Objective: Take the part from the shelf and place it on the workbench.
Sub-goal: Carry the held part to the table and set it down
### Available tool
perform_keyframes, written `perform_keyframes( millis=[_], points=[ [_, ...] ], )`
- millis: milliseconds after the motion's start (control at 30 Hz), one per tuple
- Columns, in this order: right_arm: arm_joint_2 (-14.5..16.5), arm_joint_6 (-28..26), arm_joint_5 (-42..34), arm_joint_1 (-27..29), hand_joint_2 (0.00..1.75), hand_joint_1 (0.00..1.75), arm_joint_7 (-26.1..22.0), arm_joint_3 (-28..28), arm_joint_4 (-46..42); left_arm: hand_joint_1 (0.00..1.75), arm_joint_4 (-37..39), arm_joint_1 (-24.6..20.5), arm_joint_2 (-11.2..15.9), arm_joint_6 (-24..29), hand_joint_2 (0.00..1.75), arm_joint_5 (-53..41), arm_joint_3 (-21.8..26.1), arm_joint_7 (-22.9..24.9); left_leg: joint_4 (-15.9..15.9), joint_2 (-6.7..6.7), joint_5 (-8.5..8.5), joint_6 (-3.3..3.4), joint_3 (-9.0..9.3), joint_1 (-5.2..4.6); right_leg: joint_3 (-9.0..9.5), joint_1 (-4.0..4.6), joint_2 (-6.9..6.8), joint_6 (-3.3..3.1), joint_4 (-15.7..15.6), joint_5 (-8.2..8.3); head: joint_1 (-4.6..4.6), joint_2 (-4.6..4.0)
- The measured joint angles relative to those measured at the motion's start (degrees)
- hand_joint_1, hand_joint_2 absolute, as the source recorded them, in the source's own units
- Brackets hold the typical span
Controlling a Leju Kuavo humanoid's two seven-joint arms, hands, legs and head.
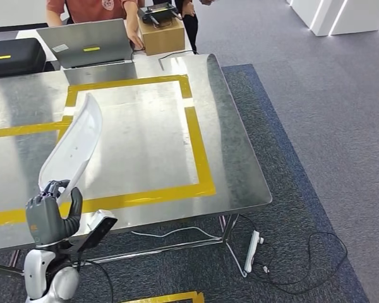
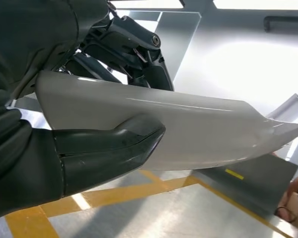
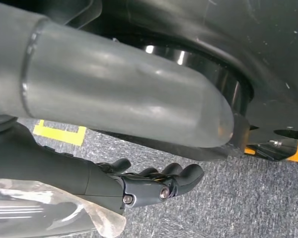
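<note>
Steel workbench (image 1: 235, 158) | left hand (image 1: 52, 214) grips white part (image 1: 76, 142), tilted upward | right hand (image 3: 155, 183) empty, fingers spread

Robotics test lab or workshop: polished sheet-metal surface (image 1: 225, 145) marked with yellow tape rectangles (image 1: 199, 151), grey carpet-tile floor (image 1: 321, 126) with a white power strip (image 1: 253, 249) and trailing cables, open grey laptop (image 1: 85, 43), cardboard box (image 1: 163, 36), person seated opposite.
</note>
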Motion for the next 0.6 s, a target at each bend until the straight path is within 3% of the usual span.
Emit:
perform_keyframes(
  millis=[233,600],
  points=[
    [-1.1,0.0,0.8,0.1,0.0,0.0,0.5,1.4,-1.5,1.75,10.1,-7.9,1.5,0.0,1.75,-6.6,3.6,4.2,0.0,0.01,0.03,0.0,0.01,0.01,0.03,0.02,0.04,-0.01,0.0,0.08,0.0,-0.01],
    [-1.9,0.3,1.6,0.2,0.0,0.0,1.0,2.4,-2.9,1.75,17.4,-14.1,5.3,0.0,1.75,-15.0,8.1,10.1,0.0,0.03,0.02,0.0,-0.01,0.01,0.0,0.02,0.1,-0.01,0.0,0.08,-0.01,-0.01]
  ],
)
